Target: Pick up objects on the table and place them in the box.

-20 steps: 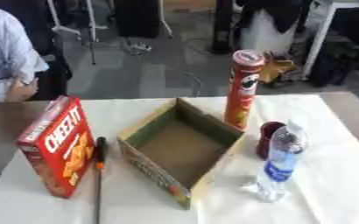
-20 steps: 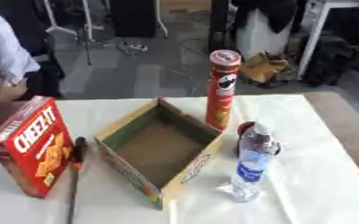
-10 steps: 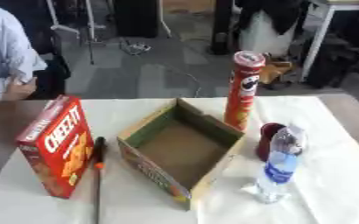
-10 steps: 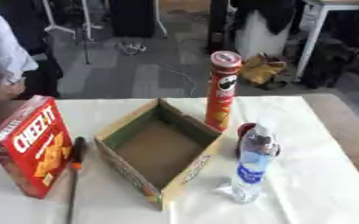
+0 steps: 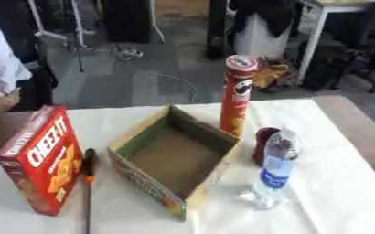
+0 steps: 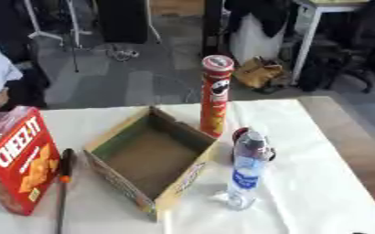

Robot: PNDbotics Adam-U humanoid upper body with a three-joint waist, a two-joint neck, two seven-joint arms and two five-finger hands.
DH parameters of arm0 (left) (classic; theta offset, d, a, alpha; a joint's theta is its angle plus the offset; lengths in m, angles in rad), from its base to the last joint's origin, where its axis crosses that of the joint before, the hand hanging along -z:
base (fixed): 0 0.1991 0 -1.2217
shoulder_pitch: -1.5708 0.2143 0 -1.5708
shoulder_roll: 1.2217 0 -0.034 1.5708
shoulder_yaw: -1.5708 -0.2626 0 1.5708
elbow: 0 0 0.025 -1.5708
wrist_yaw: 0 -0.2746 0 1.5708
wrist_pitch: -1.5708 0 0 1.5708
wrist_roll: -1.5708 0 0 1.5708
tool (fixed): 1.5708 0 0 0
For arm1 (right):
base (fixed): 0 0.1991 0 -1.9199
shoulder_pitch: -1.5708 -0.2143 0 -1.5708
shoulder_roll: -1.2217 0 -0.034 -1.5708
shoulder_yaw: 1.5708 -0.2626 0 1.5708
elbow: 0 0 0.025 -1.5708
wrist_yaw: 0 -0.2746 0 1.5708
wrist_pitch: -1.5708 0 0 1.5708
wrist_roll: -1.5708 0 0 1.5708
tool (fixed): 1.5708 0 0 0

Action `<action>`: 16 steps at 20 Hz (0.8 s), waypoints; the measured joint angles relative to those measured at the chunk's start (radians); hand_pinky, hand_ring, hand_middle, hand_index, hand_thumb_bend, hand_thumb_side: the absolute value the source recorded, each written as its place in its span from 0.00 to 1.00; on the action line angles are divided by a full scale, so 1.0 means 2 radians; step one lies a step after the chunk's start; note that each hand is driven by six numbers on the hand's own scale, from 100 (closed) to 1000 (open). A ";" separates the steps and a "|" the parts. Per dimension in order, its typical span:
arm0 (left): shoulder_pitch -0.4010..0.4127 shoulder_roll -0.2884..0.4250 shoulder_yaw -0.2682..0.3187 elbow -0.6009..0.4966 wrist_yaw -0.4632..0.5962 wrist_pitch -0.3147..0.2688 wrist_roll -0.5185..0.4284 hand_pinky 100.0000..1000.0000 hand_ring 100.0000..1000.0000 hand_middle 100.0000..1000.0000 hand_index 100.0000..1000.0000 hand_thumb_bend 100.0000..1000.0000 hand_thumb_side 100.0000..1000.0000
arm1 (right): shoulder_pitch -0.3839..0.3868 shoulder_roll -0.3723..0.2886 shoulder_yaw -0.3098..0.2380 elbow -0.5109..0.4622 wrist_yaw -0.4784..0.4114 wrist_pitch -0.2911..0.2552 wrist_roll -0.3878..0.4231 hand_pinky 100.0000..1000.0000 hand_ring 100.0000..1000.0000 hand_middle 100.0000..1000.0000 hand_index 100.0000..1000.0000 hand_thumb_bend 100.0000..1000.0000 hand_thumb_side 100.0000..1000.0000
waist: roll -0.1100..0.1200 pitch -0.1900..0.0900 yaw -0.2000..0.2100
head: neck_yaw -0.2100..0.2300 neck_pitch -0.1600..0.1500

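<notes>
White cloth covers the table (image 5: 334,201), where, with neither robot hand in view, nothing seems picked yet: lower-centre water bottle (image 6: 246,171), lower-left cracker box (image 5: 43,160) and screwdriver (image 5: 88,183) flank the empty box (image 5: 174,160), tall chip can (image 5: 237,96) upper-centre, so a first reach comes next.

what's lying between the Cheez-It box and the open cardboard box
A screwdriver, black with an orange collar, lies on the cloth between the Cheez-It box and cardboard box, clearest in the left eye view.
</notes>
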 measured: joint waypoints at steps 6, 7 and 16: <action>0.000 -0.004 -0.003 0.000 0.002 0.001 -0.003 1.00 0.97 0.88 0.89 0.00 1.00 | -0.034 -0.025 0.024 0.000 -0.027 0.001 0.028 0.88 1.00 0.96 1.00 0.53 1.00 | 0.001 -0.001 0.000 | -0.005 0.000; 0.000 -0.004 -0.003 0.000 0.002 0.001 -0.004 1.00 0.97 0.88 0.89 0.00 1.00 | -0.040 -0.029 0.027 0.000 -0.032 0.000 0.032 0.88 1.00 0.96 1.00 0.53 1.00 | 0.001 -0.001 0.000 | -0.005 0.000; 0.000 -0.004 -0.005 0.000 0.004 0.002 -0.008 1.00 0.97 0.88 0.89 0.00 1.00 | -0.092 -0.052 0.053 0.000 -0.076 -0.003 0.062 0.88 1.00 0.96 1.00 0.52 1.00 | 0.003 -0.005 0.000 | -0.010 0.003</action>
